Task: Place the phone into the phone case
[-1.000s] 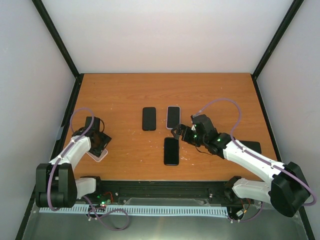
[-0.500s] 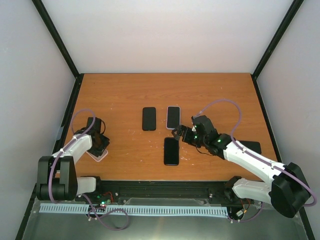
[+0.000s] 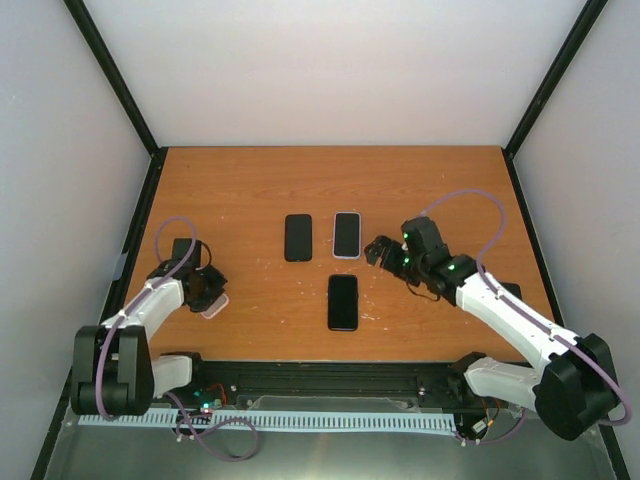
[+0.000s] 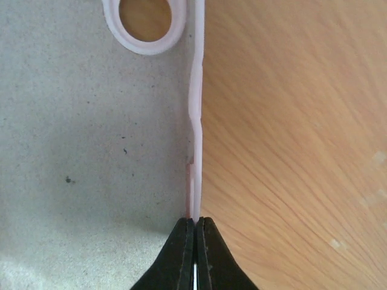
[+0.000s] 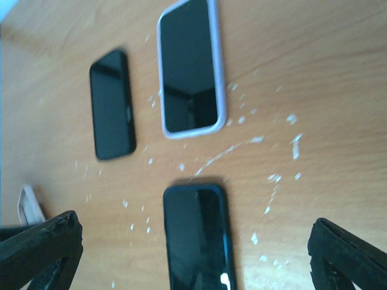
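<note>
Two arms are working over the orange tabletop (image 3: 250, 190), and I'm judging the job as barely begun, since phone and case are lying well apart.

Three handsets are sitting ahead of the right tool (image 3: 378, 250). That tool is hovering with its jaws spread wide and nothing between them. The bare black phone (image 5: 196, 235) is lying flat, screen up, just below and ahead of it, framed between its two fingers but not touched by either. I'm taking the black phone at the far right, under the right arm, as the one to be fitted, since the tool is moving away from this one. Farther out from the same tool, a cased phone (image 5: 190, 72) with a pale rim is resting beside a second black phone (image 5: 112, 103), with a gap between them.

Over on the other side, the left tool (image 4: 195, 241) is pinching fully shut on the thin side wall of the pale pink phone case (image 4: 97, 151). The case's grey inside and round camera opening are stretching away from the fingertips. It appears to be resting low on the wood, though I cannot tell whether it is lifted.

Small white flecks (image 5: 272, 178) are scattered around the phones.

Left to do, as I'm reading it: picking up the phone, bringing the two together, and pressing it home.
</note>
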`<state>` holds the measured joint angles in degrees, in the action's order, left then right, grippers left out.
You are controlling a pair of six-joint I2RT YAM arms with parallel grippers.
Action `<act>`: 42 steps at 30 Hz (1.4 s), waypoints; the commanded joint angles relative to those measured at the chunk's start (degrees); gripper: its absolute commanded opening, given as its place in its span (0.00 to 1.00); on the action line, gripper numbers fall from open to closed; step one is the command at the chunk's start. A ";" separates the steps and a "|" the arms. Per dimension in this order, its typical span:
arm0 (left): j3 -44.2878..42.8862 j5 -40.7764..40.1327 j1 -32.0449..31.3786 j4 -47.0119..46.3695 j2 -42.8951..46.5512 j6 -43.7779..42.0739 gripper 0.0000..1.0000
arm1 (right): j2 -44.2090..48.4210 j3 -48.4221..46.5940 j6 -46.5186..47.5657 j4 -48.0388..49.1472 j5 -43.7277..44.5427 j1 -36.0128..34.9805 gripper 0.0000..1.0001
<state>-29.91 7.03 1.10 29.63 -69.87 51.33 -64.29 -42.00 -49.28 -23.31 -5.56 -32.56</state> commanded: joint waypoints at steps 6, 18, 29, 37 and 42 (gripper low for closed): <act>-0.76 10.81 -12.22 -6.58 4.15 -4.08 0.00 | -3.40 -6.23 -2.94 -13.69 7.00 17.37 1.00; -6.51 8.97 -30.11 -7.19 -1.76 -3.83 0.00 | -13.26 -5.24 -5.66 -16.49 13.89 44.83 1.00; -12.49 7.53 -43.07 -8.01 -10.94 -4.22 0.00 | -19.15 -5.09 -7.18 -15.54 14.07 52.57 1.00; -12.89 7.84 -44.80 -7.96 -12.22 -4.22 0.00 | -21.57 -2.30 -7.88 -12.00 10.85 54.71 1.00; -12.56 8.01 -44.80 -7.16 -12.10 -3.62 0.03 | -23.82 -2.30 -8.94 -12.68 9.52 55.57 1.00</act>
<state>-40.73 14.98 -43.05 22.70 -81.93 48.27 -86.52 -44.82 -56.23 -36.34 4.91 22.13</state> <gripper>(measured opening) 0.020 0.999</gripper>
